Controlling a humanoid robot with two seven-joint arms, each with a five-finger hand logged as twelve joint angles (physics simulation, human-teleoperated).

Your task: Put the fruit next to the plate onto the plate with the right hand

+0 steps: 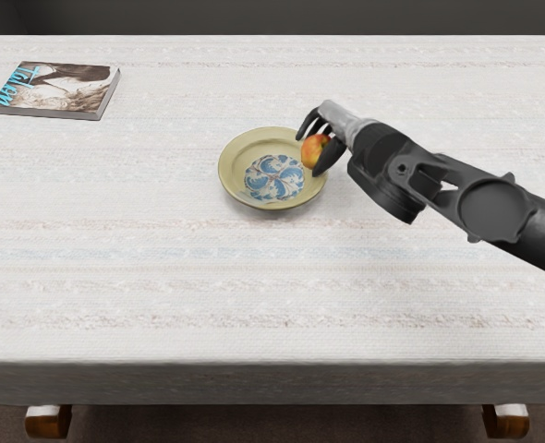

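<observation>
Right hand [333, 129]: fingers curled round fruit [313, 149], closed on it, dark fingers on both near and far sides.
Fruit: small, round, orange-red, held over right rim of plate [228, 164]; we cannot tell if it touches rim.
We judge fruit light, firm, smooth, apt to roll, bruisable; wrap across widest part, moderate squeeze.
Wrist points left; forearm enters from right edge, low over table [162, 295].
Magazine [56, 89] far left, well apart.

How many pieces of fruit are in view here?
1. The orange-red fruit, possibly a peach, is held in the right hand above the right rim of the patterned plate. The hand could hide another behind it.
</observation>
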